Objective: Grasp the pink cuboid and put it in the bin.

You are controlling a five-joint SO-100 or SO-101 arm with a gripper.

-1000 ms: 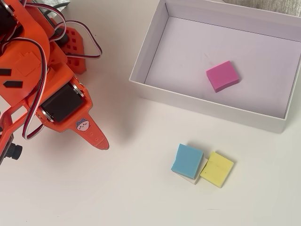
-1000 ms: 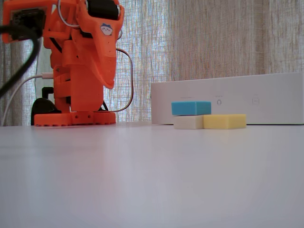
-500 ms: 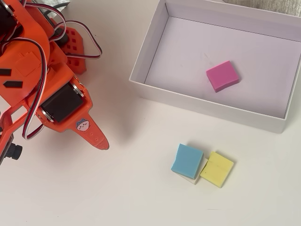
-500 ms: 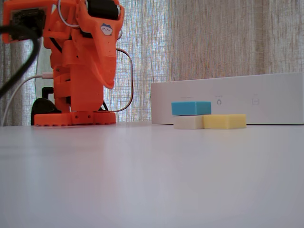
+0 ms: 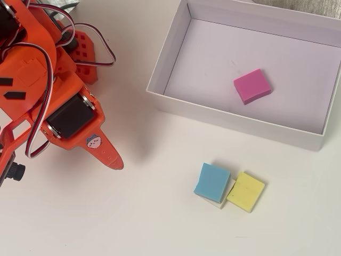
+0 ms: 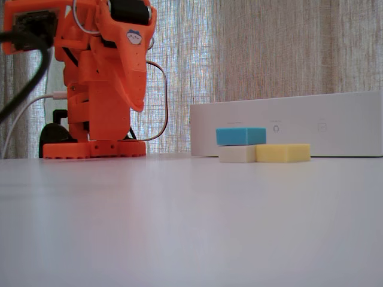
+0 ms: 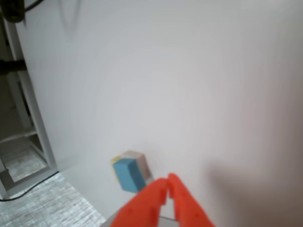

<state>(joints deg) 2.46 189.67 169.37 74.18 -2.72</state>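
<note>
Small magenta-pink foam cuboid [image 5: 252,86] lies inside the big shallow white cardboard bin [image 5: 166,69], w/ orange tool [image 7: 166,189] clenched, empty, well left of it over the white counter [image 5: 160,213], so only risk: a stray sweep knocking the light blue foam block [image 5: 212,181] off its perch.

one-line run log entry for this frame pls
pink cuboid: on bin floor | claw: shut, empty, away from bin | blue block: stacked on white block, beside yellow
</note>
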